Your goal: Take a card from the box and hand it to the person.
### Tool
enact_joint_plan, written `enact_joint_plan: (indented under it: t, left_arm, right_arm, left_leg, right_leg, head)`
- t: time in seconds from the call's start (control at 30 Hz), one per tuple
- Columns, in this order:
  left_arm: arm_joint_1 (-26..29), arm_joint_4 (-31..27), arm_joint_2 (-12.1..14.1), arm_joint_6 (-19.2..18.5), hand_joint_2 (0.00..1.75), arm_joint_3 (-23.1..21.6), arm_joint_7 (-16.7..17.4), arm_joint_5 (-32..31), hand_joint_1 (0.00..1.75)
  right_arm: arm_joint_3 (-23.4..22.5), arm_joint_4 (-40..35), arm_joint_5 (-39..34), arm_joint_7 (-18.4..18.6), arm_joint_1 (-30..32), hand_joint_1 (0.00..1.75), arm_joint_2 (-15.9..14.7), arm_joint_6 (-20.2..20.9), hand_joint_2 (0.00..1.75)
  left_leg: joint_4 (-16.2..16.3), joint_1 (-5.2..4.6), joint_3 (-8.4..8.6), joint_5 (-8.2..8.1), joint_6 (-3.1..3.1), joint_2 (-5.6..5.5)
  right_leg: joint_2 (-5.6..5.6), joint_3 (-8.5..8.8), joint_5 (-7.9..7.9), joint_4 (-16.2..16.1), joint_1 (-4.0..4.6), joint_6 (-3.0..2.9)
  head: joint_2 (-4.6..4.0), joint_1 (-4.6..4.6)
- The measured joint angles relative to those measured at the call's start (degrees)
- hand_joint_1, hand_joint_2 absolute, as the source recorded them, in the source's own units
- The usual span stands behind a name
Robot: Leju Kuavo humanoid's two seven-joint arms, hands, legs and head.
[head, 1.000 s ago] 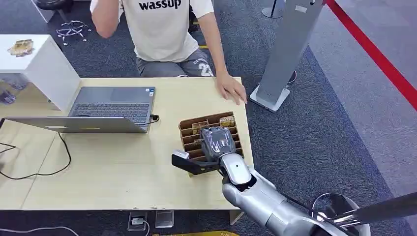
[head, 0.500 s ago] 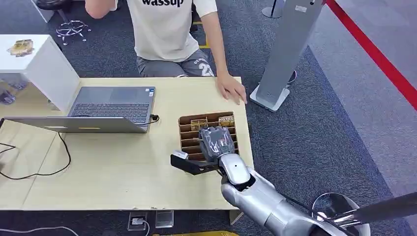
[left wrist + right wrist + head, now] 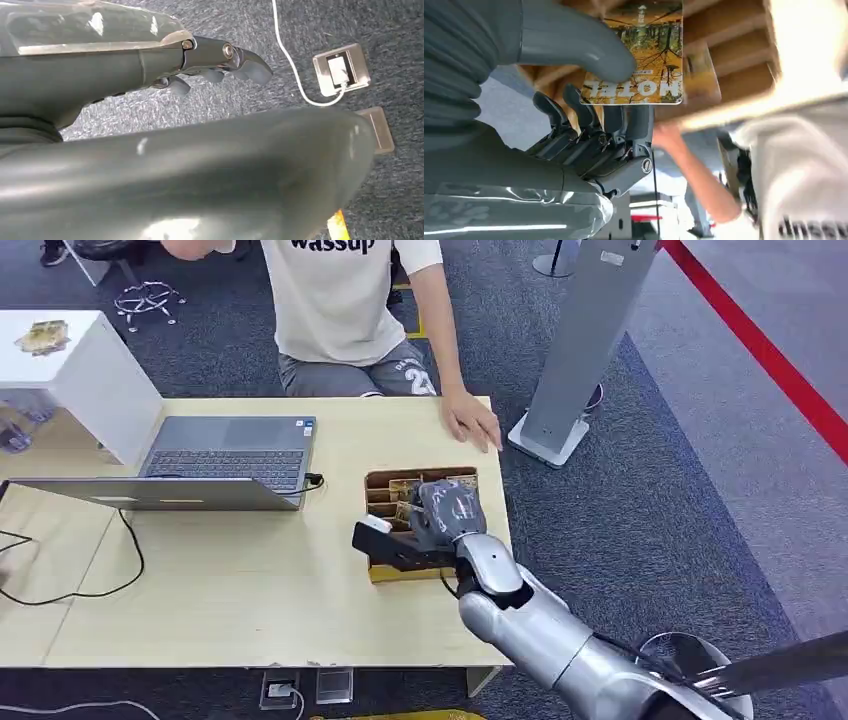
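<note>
Box point(image 3: 392, 571) turned slightly straighter since before, right hand point(image 3: 447, 512) pinching card point(image 3: 640, 55).

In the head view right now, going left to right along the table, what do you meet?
Black cable → laptop → card box with the right hand over it → person's hand.

Right hand point(image 3: 589, 140) is dark grey with a fat grey thumb, ribbed cover, clear plastic wrap; the arm point(image 3: 540, 630) behind it is shiny silver.
</note>
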Motion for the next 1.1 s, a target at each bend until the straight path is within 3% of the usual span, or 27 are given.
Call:
enact_joint_plan:
  t: [0.2, 0.37, 0.47, 0.63, 0.77, 0.87, 0.97, 1.1]
  left_arm:
    - [0.1, 0.0, 0.0, 0.0, 0.0, 0.0, -0.2, 0.5, 0.0]
    - [0.1, 0.0, 0.0, 0.0, 0.0, 0.0, -0.3, 0.5, 0.0]
    - [0.1, 0.0, -0.1, -0.1, 0.0, 0.0, -0.4, 0.4, 0.0]
    - [0.0, 0.0, -0.2, -0.4, 0.0, 0.0, -0.5, 0.0, 0.0]
    - [0.0, 0.0, -0.3, -0.6, 0.0, 0.0, -0.5, -0.3, 0.0]
    - [0.0, 0.0, -0.4, -0.8, 0.0, 0.0, -0.6, -0.9, 0.0]
    - [0.0, 0.0, -0.5, -0.9, 0.0, 0.0, -0.6, -1.1, 0.0]
    - [0.0, 0.0, -0.6, -1.2, 0.0, 0.0, -0.6, -1.2, 0.0]
  right_arm:
    - [-2.2, -12.6, 3.4, 0.8, -1.2, 1.55, -3.0, -2.0, 1.75]
    - [-2.4, -16.0, 6.5, -2.2, -1.2, 1.55, -3.5, -8.8, 1.75]
    - [-2.4, -15.9, 7.3, -4.3, -1.1, 1.55, -3.5, -12.2, 1.75]
    - [-2.7, -13.0, 9.2, -10.5, -1.1, 1.55, -3.5, -22.1, 1.75]
    - [-3.2, -10.2, 10.5, -12.1, -1.0, 1.55, -3.3, -24.6, 1.75]
    - [-4.5, -7.6, 14.9, -16.3, -0.9, 1.55, -2.9, -28.4, 1.75]
    - [-7.1, -5.0, 15.9, -20.6, 0.0, 1.55, -2.0, -28.6, 1.75]
    - [-9.9, -1.8, 18.0, -21.8, 0.3, 1.55, -0.6, -28.9, 1.75]
  left_leg:
    - [0.0, 0.0, 0.02, 0.0, 0.0, 0.02]
    - [0.0, 0.01, 0.03, 0.0, 0.0, 0.02]
    - [0.0, 0.01, 0.01, 0.0, 0.0, 0.02]
    - [0.0, 0.0, 0.0, 0.0, 0.0, 0.01]
    - [0.0, 0.0, 0.0, 0.0, 0.0, 0.01]
    - [0.0, 0.01, 0.01, 0.0, 0.0, 0.01]
    - [0.0, 0.01, 0.0, 0.0, 0.0, 0.01]
    - [0.0, 0.01, 0.01, 0.0, 0.0, 0.01]
  right_leg:
    - [0.03, 0.01, 0.0, 0.0, 0.0, 0.0]
    - [0.03, 0.01, 0.0, 0.0, 0.01, 0.0]
    - [0.03, 0.02, 0.0, 0.0, 0.01, 0.0]
    - [0.02, 0.03, 0.0, 0.0, 0.0, 0.0]
    - [0.02, 0.01, 0.0, 0.0, 0.0, 0.0]
    - [0.02, 0.02, 0.0, 0.0, 0.01, 0.0]
    - [0.01, 0.02, 0.0, 0.0, 0.01, 0.0]
    - [0.02, 0.02, 0.0, 0.0, 0.01, 0.0]
  head:
    - [0.0, -0.02]
    - [0.0, -0.09]
    - [0.0, -0.02]
    - [0.0, 0.04]
    - [0.02, 0.04]
    - [0.0, -0.06]
    - [0.02, -0.07]
    - [0.0, 0.0]
